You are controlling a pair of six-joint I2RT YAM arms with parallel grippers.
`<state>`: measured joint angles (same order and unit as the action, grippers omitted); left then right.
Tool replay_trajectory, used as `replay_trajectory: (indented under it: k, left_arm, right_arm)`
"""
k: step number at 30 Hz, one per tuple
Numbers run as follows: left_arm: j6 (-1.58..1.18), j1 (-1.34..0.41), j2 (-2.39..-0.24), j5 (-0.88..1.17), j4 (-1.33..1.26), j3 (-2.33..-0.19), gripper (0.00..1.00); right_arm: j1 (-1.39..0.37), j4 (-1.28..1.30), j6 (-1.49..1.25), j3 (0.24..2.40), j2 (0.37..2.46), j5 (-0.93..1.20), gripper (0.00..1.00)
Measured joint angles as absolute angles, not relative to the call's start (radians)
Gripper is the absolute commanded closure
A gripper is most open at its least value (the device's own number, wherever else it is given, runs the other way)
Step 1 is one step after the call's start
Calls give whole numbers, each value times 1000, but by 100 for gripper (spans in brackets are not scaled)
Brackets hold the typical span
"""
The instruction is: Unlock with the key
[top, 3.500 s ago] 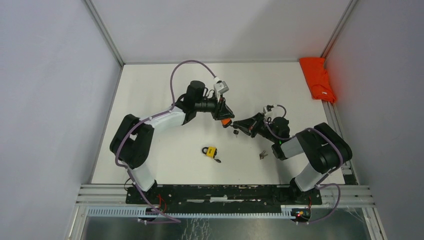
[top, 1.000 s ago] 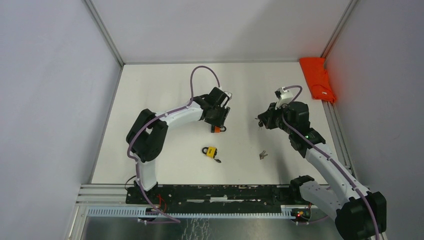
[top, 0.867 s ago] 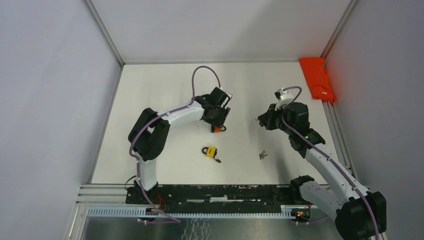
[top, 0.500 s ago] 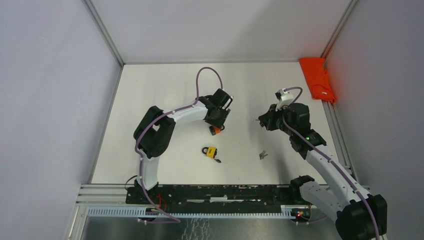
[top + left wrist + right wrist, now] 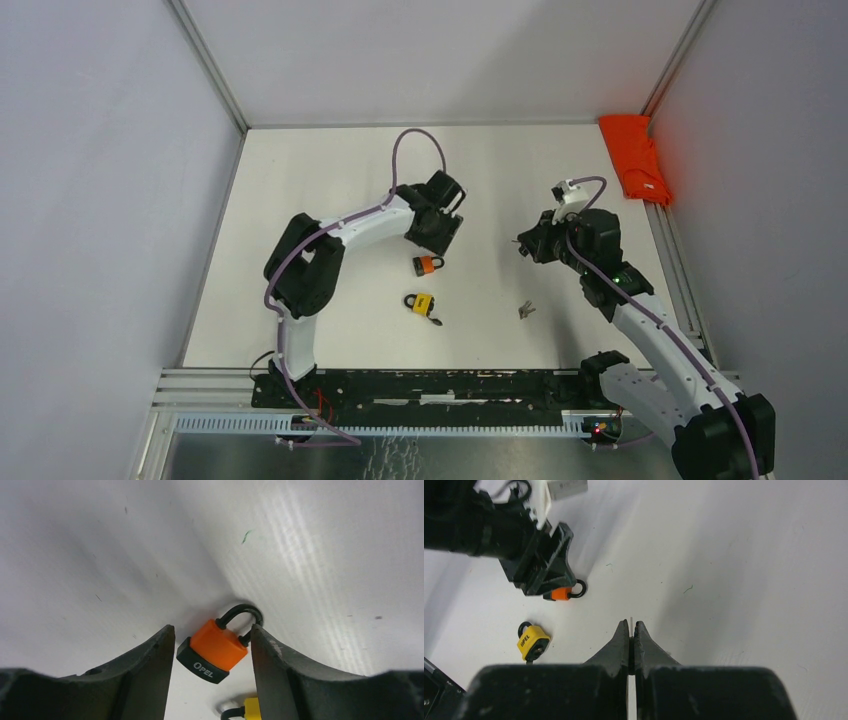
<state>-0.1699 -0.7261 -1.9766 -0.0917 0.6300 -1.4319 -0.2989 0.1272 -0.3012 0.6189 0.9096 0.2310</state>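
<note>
**Item: orange padlock, set down beneath the released left pincer**

**Edges and room.** The white table is walled at the back and on both sides. The left pincer is held near mid-table, with bare surface all round except on its near side. There the orange padlock lies flat just below its tips, and a yellow padlock lies a little further toward the arm bases. The right pincer is held well apart to the right of the left one. Loose keys are seen on the table on its near side. An orange cloth is lodged against the far right edge, well behind it.

**State.** The left pincer is released: its jaws stand wide and the orange padlock is framed between them, not gripped. The right pincer is clenched, its tips pressed together.

**Change.** Half a second ago the orange padlock was tucked under the left pincer's tips. It is now seen clear of them on the table, and the jaws have widened. The right pincer is hardly shifted.

**Obscured.** A thin pale sliver is seen at the right pincer's tips; what it is cannot be told. The yellow padlock is cut off at the bottom edge of the left wrist view. Whether the orange padlock's shackle is sprung cannot be told.
</note>
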Motion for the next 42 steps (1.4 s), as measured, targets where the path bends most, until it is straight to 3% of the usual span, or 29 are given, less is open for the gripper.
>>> replay_trajectory:
  k: [7, 20, 42]
  left_arm:
    - [-98, -726, -1982, -35, 706, -1609, 35]
    - [81, -726, -1986, 59, 891, -1589, 28]
    - [173, -729, -2101, 54, 912, -1565, 29]
  right_arm:
    - [-299, 131, -308, 603, 854, 223, 100]
    - [-299, 141, -343, 583, 801, 238, 100]
    - [-299, 154, -369, 574, 748, 254, 100]
